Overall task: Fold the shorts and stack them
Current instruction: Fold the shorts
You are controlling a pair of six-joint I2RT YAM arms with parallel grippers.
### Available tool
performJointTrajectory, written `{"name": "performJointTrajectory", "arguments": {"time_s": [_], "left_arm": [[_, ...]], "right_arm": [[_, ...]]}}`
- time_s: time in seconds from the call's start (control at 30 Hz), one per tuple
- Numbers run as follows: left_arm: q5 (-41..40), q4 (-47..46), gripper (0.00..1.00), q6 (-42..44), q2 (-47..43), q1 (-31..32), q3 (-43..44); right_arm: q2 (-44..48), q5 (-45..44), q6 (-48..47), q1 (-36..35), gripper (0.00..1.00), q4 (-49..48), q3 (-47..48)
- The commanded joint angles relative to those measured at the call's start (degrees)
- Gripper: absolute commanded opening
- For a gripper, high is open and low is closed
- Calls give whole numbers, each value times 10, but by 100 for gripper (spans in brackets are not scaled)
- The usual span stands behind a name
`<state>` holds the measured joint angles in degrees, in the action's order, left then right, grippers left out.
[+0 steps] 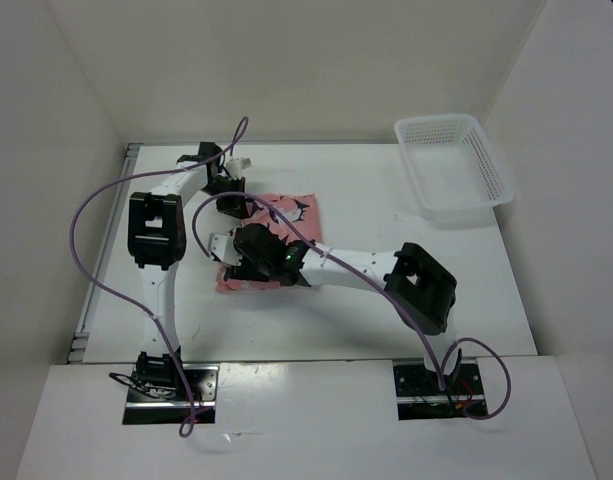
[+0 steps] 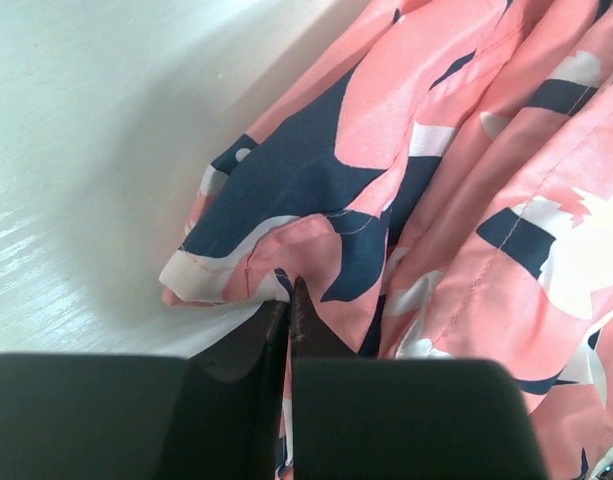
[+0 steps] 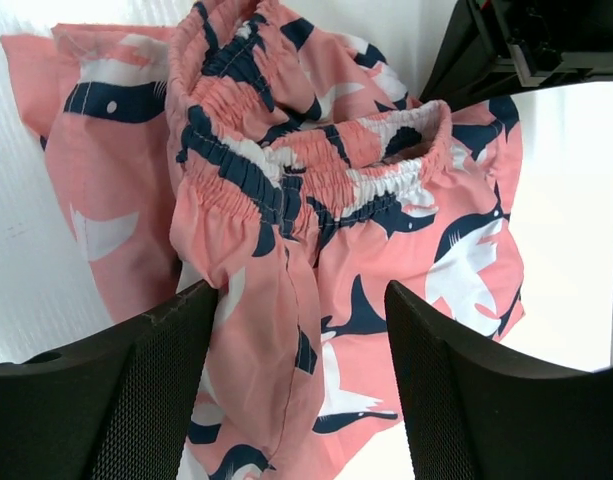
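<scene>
One pair of soft salmon-pink shorts [image 1: 297, 213], printed with navy-and-white shark shapes, lies crumpled on the white table [image 1: 366, 320], left of centre and between the two arms' ends. No second pair is in view.

The left gripper [image 2: 290, 292] has its two black fingers [image 2: 241, 350] pressed together. They pinch a folded edge of the shorts [image 2: 456, 200] where the cloth meets the bare table; a sliver of pink shows in the slit between them.

The right gripper [image 3: 298, 292] hangs over the shorts [image 3: 316, 200] with its two black mesh-faced fingers [image 3: 151, 385] spread wide. The gathered elastic waistband [image 3: 286, 165] stands bunched up beyond the fingertips, and cloth fills the gap between the fingers. Whether the fingertips touch the cloth I cannot tell.

One white plastic mesh basket [image 1: 454, 123] sits at the table's far right corner, well apart from the shorts. Two purple cables [image 1: 86, 240] run along the arms, one on each.
</scene>
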<state>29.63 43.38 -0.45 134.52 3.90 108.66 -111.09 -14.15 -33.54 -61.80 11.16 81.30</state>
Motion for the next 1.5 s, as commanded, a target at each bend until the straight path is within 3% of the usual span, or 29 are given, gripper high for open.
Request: {"name": "performJointTrajectory", "arguments": {"time_s": [0.0,0.1,0.13,0.2,0.23,0.33,0.57,0.63,1.0,1.07,1.13,1.23,1.27,1.33,1.37,1.47], "left_arm": [[-22,11,7,4,14,0,9],[-22,11,25,4,-1,-6,9],[-22,11,35,4,-16,-12,9],[0,11,44,4,-45,-20,15],[23,11,55,4,-57,-30,15],[46,0,63,4,-106,-49,15],[76,31,65,4,-160,-40,-12],[76,59,67,4,-147,-27,-18],[44,65,72,4,-64,39,-48],[44,65,68,4,-58,39,-48],[31,65,53,4,-58,39,-48],[24,65,36,4,-58,39,-53],[24,65,25,4,-58,39,-53],[24,65,12,4,-65,39,-53],[24,65,1,4,-71,39,-53],[24,65,0,4,-87,39,-45]], "right_arm": [[58,-1,33,-2,73,-15,42],[117,37,83,11,72,6,34],[132,61,94,17,68,6,17],[173,84,121,34,61,12,-17],[183,100,128,41,59,12,-27],[197,122,147,62,53,20,-52],[190,170,127,68,55,-2,-118],[190,171,118,68,62,-9,-143],[190,178,107,68,67,-75,-250],[185,162,102,68,62,-102,-268],[179,146,88,68,57,-129,-287],[173,140,74,74,40,-146,-304],[173,135,73,74,26,-146,-313],[173,134,68,74,16,-153,-313],[179,134,58,74,13,-146,-313],[192,134,44,74,6,-134,-313]]}}
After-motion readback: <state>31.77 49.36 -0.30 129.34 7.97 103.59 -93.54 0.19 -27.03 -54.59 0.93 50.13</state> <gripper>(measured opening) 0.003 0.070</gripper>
